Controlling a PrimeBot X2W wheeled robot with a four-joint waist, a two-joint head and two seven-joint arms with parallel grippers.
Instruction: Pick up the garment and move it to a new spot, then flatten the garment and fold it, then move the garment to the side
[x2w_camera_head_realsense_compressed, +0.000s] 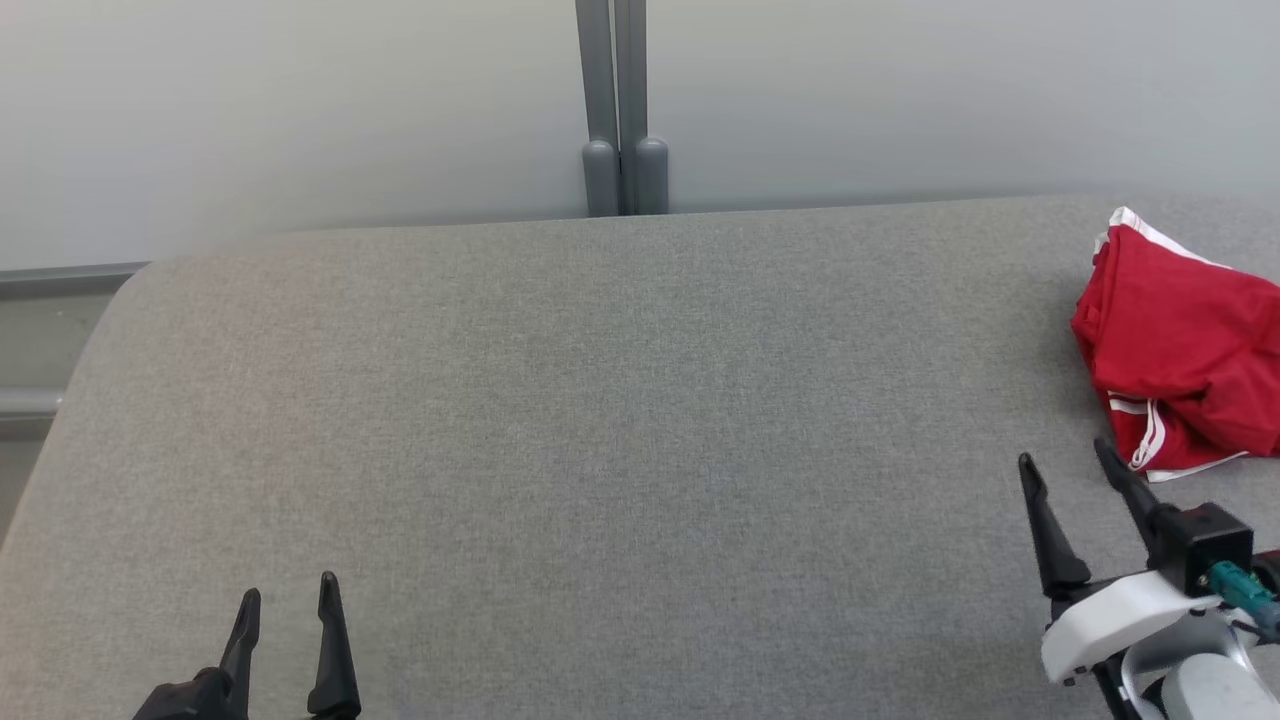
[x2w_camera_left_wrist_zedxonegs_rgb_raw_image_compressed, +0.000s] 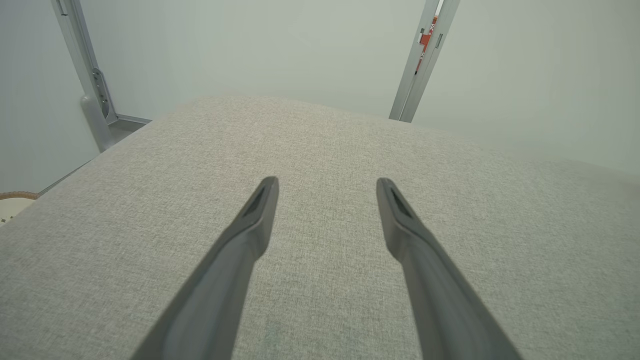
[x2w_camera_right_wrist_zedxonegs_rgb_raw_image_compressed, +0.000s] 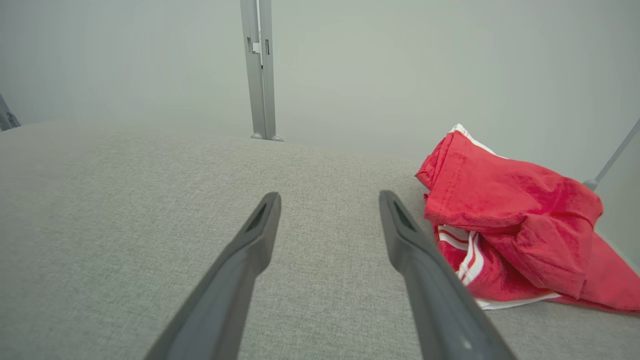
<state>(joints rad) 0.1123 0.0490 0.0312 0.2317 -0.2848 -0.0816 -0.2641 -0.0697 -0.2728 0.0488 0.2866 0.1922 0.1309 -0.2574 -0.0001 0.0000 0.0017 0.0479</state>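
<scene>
A crumpled red garment (x2w_camera_head_realsense_compressed: 1185, 350) with white stripes lies at the far right of the grey padded table (x2w_camera_head_realsense_compressed: 600, 420), partly cut off by the head view's edge. My right gripper (x2w_camera_head_realsense_compressed: 1065, 458) stands open just left of and below the garment's lower edge, nothing between its fingers. In the right wrist view the garment (x2w_camera_right_wrist_zedxonegs_rgb_raw_image_compressed: 515, 220) sits right of my right gripper (x2w_camera_right_wrist_zedxonegs_rgb_raw_image_compressed: 330, 197), close beside the right finger (x2w_camera_right_wrist_zedxonegs_rgb_raw_image_compressed: 420, 250). My left gripper (x2w_camera_head_realsense_compressed: 288, 588) is open at the table's lower left, far from the garment; the left wrist view shows my left gripper (x2w_camera_left_wrist_zedxonegs_rgb_raw_image_compressed: 327, 182) over bare fabric.
A grey post (x2w_camera_head_realsense_compressed: 622, 110) stands behind the table's far edge against a pale wall. The table's left corner is rounded, with floor and a rail (x2w_camera_head_realsense_compressed: 60, 280) beyond it. A wide stretch of grey surface lies between the two grippers.
</scene>
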